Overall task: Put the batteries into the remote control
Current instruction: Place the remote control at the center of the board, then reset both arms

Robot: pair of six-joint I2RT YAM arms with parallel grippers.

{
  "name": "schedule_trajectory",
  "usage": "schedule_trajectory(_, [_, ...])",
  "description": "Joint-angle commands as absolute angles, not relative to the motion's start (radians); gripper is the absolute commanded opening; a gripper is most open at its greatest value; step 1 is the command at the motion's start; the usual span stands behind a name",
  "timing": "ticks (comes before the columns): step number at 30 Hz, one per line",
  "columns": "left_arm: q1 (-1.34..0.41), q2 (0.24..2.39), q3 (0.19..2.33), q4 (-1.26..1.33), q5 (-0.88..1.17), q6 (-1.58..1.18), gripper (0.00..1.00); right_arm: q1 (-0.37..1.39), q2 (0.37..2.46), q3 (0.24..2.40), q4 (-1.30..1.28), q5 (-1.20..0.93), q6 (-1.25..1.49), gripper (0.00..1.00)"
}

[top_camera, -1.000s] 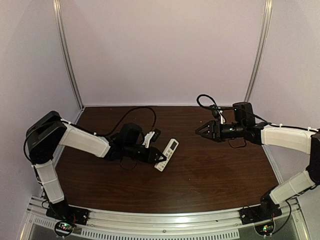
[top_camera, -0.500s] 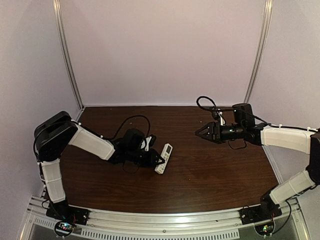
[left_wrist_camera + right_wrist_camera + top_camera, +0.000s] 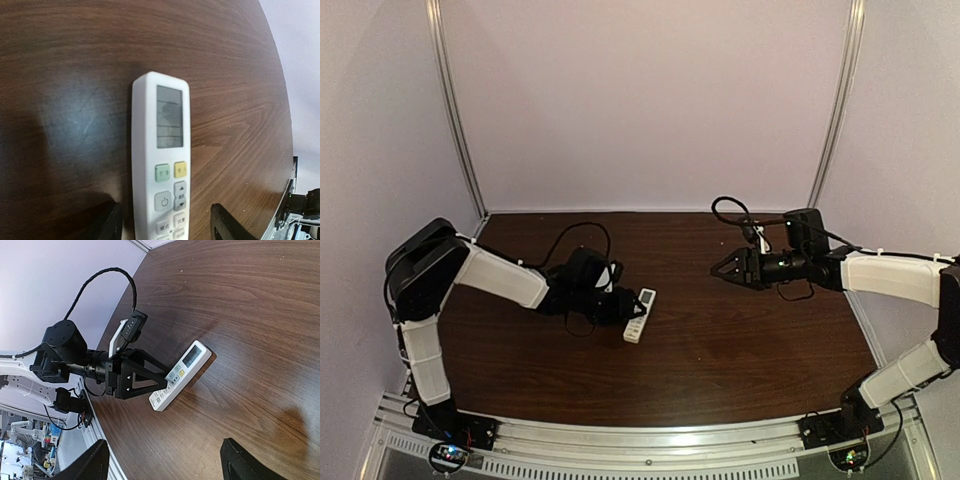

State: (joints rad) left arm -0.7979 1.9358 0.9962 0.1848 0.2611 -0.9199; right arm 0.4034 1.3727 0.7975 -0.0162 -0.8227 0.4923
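Remote (image 3: pixel 637 316): flat on the bench (image 3: pixel 740 360), left of centre, face up; display (image 3: pixel 170 116) at the end away from the left arm, buttons (image 3: pixel 166 171) at the near end.
Batteries: not found in any view; position unknown.
Left end effector (image 3: pixel 163 379): low over the bench, spread wide, holding nothing. One finger (image 3: pixel 107 225) on each side of the remote's button end; bare wood visible between each finger and the casing in the wrist view, so no contact.
Right end effector (image 3: pixel 716 269): raised over the right half of the bench, well apart from the remote, pointing toward it; spread wide, holding nothing.
Step (judged): remote just set down and released; loading not started.
Handling (judged): light, rigid plastic shell. Smooth rounded long edges likely slippery under hard fingertips. Little crush risk at moderate force, though the display window is best kept out of the pinch.
Grasp site (judged): across the width on the two long edges, lower button section, as now straddled.
Caveat (judged): battery bay presumably on the hidden underside, so a flip or a lift with handover probably needed. An end grasp leaves a long overhang, with a tendency to pivot in the fingers.
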Motion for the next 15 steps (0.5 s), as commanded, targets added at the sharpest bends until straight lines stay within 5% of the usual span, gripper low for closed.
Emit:
schedule_trajectory(1, [-0.751,1.89,0.971,0.045,0.183,-0.896,0.68,0.4,1.366,0.787,-0.049,-0.811,0.461,0.78])
schedule_trajectory(6, [-0.681,1.783,0.949,0.006,0.149,-0.785,0.78,0.4,1.342,0.782,-0.083,-0.772,0.429,0.78])
schedule_trajectory(9, [-0.63,1.68,0.961,-0.066,0.133,-0.695,0.97,0.401,1.32,0.775,-0.09,-0.748,0.417,0.8])
schedule_trajectory(12, [-0.533,1.569,0.965,-0.115,0.174,-0.618,0.97,0.399,1.29,0.769,-0.091,-0.721,0.403,0.83])
schedule_trajectory(15, [-0.417,1.447,0.968,-0.175,0.187,-0.569,0.97,0.389,1.258,0.747,-0.074,-0.683,0.403,0.97])
